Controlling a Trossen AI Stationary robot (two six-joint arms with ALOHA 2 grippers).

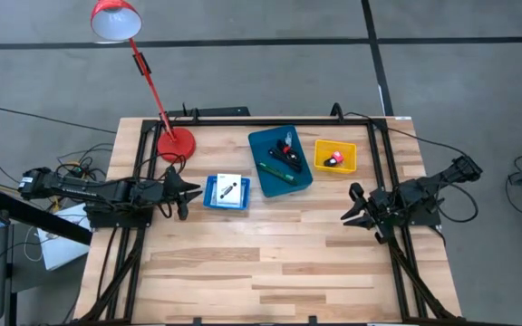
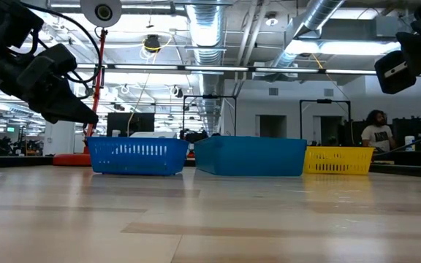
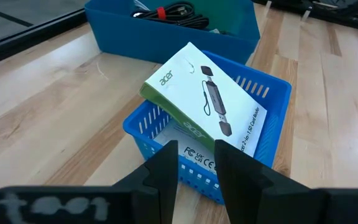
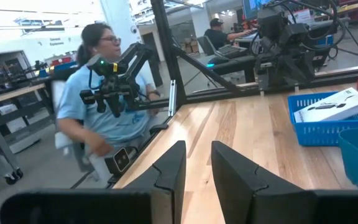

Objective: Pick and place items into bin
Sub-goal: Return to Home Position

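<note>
Presently the job reads as being at its closing step: nothing loose shows on the worktop [image 1: 270, 263], and both arms sit back at its side edges, low over the frame rails.

Left side: the left gripper [image 1: 188, 197] hangs just left of the small blue basket [image 1: 207, 193], pointing at it without touching. Its fingers [image 3: 164, 167] stand slightly apart and carry nothing. A red lamp [image 1: 175, 143] stands on the far side of this arm.

The blue basket holds the white printed packet [image 1: 228, 189], which lies tilted, one edge propped on the rim rather than flat on the floor of the basket.

Centre: the larger blue bin [image 1: 254, 149] holds the green pen [image 1: 275, 172] along its near side and the black pieces with red accents [image 1: 286, 154] farther back.

Right of that: the yellow basket [image 1: 318, 156] holds the pink bit [image 1: 337, 156] with a small dark piece beside it.

Right side: the right gripper [image 1: 347, 206] rests near the right rail, well apart from every container, its fingers parted and empty.

Assessment: sorting appears complete; what is left is settling the arms into their rest pose. The next move calls for the left arm to draw away from the blue basket without snagging the propped packet, and for both arms to fold without sweeping the containers.
</note>
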